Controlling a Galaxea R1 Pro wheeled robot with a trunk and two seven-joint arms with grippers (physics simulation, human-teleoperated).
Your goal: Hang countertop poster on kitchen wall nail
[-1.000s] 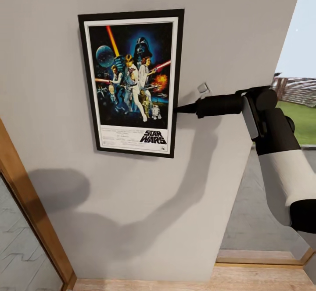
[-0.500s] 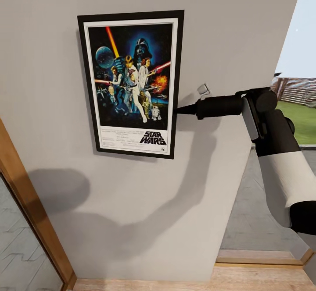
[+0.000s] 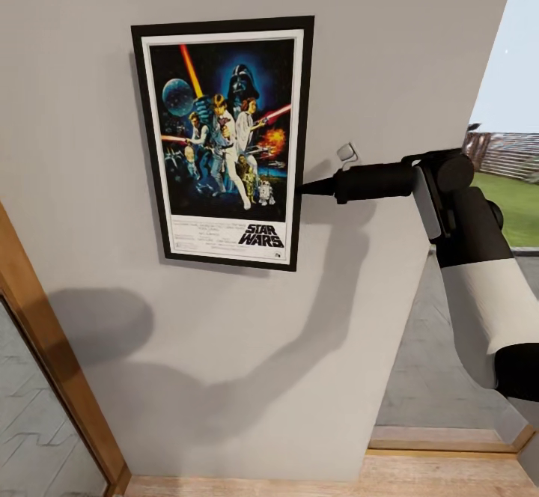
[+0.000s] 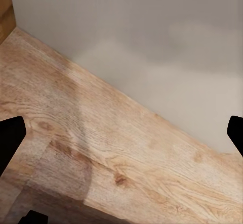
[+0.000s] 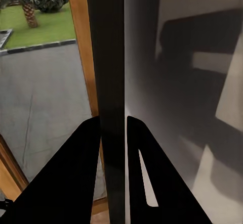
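The Star Wars poster (image 3: 224, 138) stands upright and slightly off the light grey wall (image 3: 389, 48), with its black frame and white border facing me. My right gripper (image 3: 307, 187) reaches in from the right and is shut on the frame's right edge, a little below mid-height. In the right wrist view the dark frame edge (image 5: 109, 57) runs between the two black fingers (image 5: 86, 153), pinched by the right gripper (image 5: 112, 120). The wall nail is hidden and the kitchen countertop is out of view. My left gripper (image 4: 121, 135) hangs open over wooden floor (image 4: 101, 148) near the wall's foot.
A wooden door frame (image 3: 45, 362) slants up the left side beside a glass pane. Right of the wall's corner, an opening shows paving (image 3: 442, 347) and lawn (image 3: 520, 205) outside. Wood flooring (image 3: 299, 486) runs along the wall's base.
The poster's left edge has shifted very slightly leftward. The right arm and its grip stay practically still.
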